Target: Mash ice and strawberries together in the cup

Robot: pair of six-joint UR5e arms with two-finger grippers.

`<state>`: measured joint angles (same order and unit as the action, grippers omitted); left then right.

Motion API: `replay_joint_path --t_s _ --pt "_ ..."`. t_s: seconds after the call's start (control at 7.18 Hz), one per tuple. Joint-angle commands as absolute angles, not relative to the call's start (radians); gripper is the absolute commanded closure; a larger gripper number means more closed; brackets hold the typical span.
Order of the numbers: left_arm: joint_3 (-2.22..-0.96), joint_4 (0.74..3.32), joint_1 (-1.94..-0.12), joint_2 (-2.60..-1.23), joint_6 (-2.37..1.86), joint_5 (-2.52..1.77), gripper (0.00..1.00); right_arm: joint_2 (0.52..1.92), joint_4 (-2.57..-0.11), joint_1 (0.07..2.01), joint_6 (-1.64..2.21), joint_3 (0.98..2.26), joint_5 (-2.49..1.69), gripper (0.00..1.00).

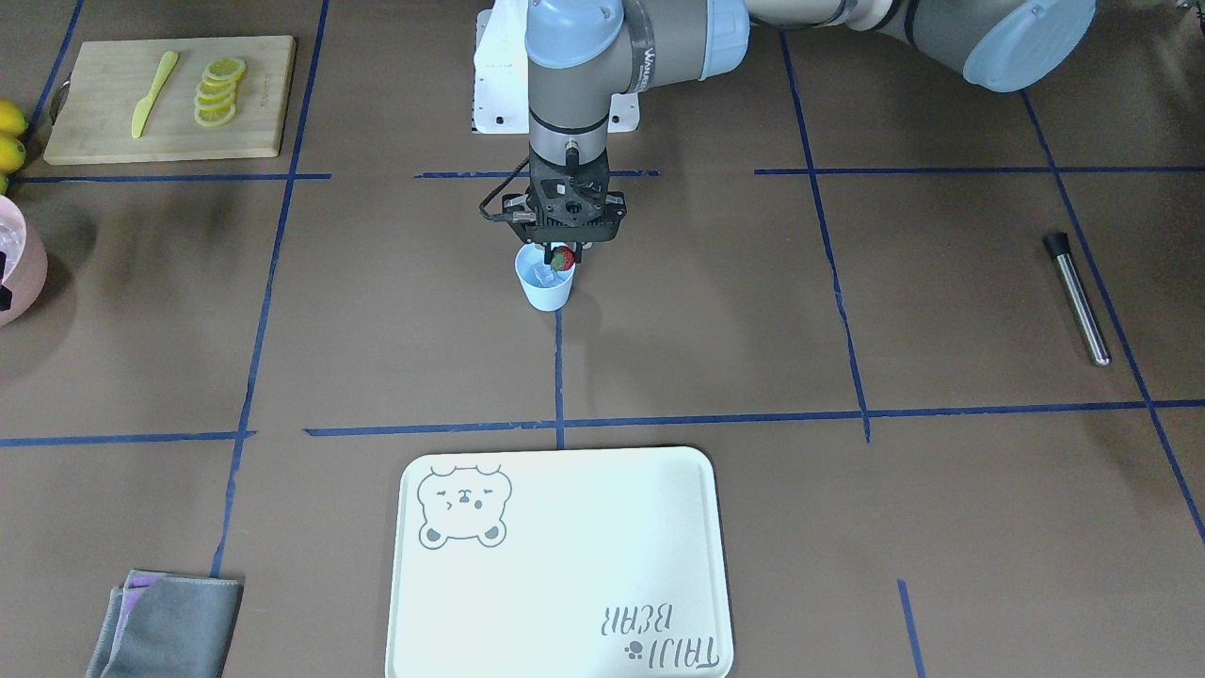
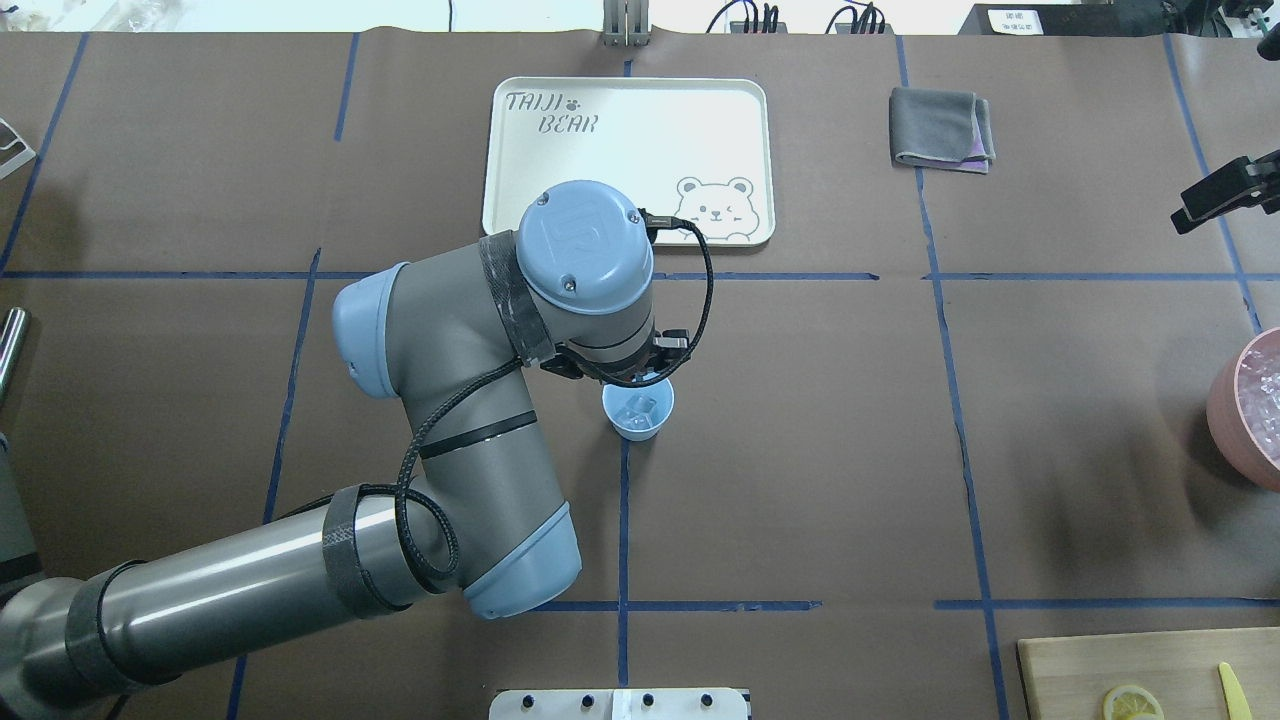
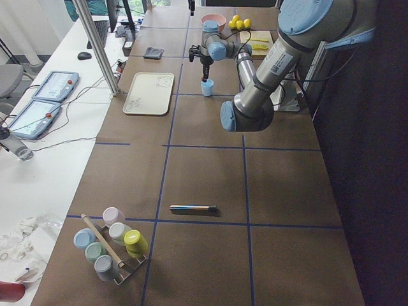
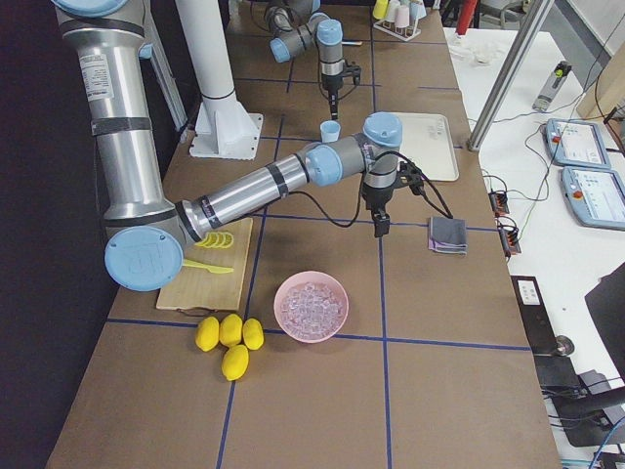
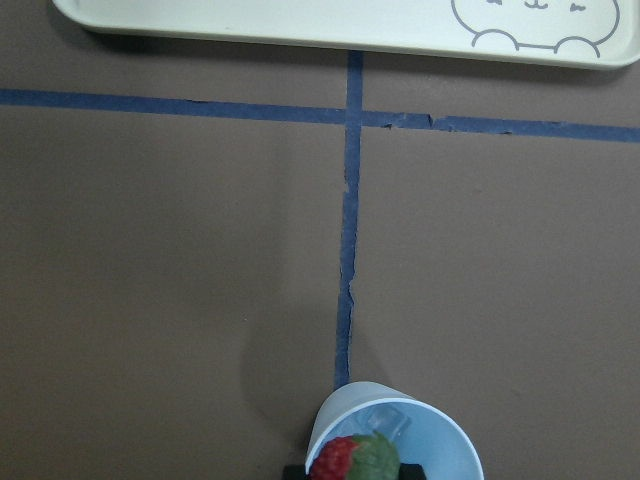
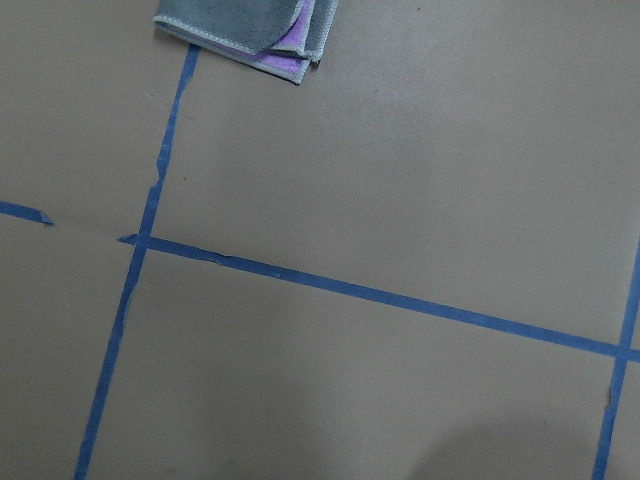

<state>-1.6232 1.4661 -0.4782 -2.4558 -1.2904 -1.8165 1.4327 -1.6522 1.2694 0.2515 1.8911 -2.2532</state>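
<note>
The pale blue cup [image 1: 545, 285] stands mid-table on a blue tape line, with clear ice [image 1: 538, 274] inside. My left gripper [image 1: 562, 252] hangs just over the cup's rim, shut on a small red strawberry [image 1: 562, 259] with a green top. In the left wrist view the strawberry [image 5: 355, 458] sits over the near side of the cup [image 5: 430, 450], with the ice [image 5: 388, 420] beyond it. My right gripper [image 2: 1190, 213] hovers far off at the table's right side, holding nothing that I can see. It is open.
A white bear tray [image 1: 565, 574] lies beyond the cup. A metal rod with a black tip [image 1: 1076, 298] lies on the left-arm side. On the right-arm side are a pink bowl of ice [image 4: 312, 305], a cutting board [image 1: 113, 122] with lemon slices and a knife, and a grey cloth [image 2: 940, 128].
</note>
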Motion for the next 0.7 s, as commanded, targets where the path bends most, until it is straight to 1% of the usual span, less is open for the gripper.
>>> replay_joint_path --t_s 0.0,0.14,0.28,0.56 --pt "-1.623 1.465 -0.469 -2.456 -1.290 -1.815 0.88 1.437 -1.651 1.270 0.252 1.891 -2.253 0.01" --pt "-1.623 1.466 -0.462 -2.454 -1.290 -1.816 0.67 1.437 -1.651 1.270 0.252 1.891 -2.253 0.01" --pt "-1.623 1.466 -0.459 -2.454 -1.292 -1.816 0.53 1.437 -1.651 1.270 0.252 1.891 -2.253 0.01" --pt "-1.623 1.468 -0.445 -2.457 -1.292 -1.816 0.50 1.437 -1.651 1.272 0.252 1.891 -2.253 0.01"
